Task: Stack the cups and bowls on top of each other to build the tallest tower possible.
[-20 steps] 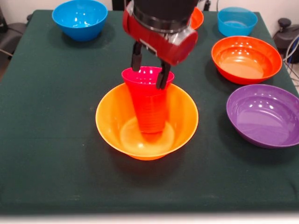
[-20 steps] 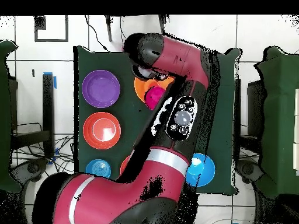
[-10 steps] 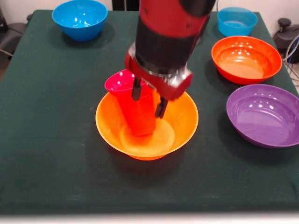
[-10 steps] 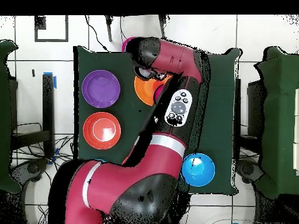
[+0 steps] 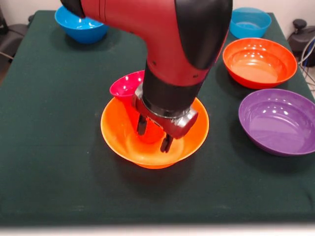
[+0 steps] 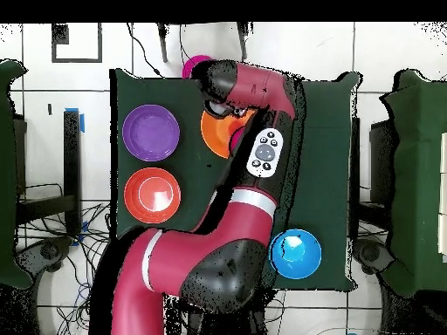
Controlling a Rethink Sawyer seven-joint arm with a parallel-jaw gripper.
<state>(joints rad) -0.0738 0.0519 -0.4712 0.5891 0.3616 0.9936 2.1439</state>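
Observation:
The large yellow-orange bowl [image 5: 116,132] [image 6: 212,133] sits mid-table as the tower's base. Inside it the orange-red cup [image 5: 151,132] leans to the left, with the small magenta bowl [image 5: 126,84] nested in its mouth. My gripper [image 5: 154,134] is low inside the big bowl and open. One finger is in front of the cup's lower part, the other just right of it. In the overhead view the arm hides the gripper and most of the cup.
At the right stand an orange-red bowl [image 5: 259,61] [image 6: 152,194] and a purple bowl [image 5: 278,120] [image 6: 151,132]. A blue bowl [image 5: 81,23] [image 6: 296,253] stands far left and a lighter blue one [image 5: 250,21] far right.
The gripper has come down from the magenta bowl's rim into the big bowl. The cup with the magenta bowl has tipped from upright to leaning left.

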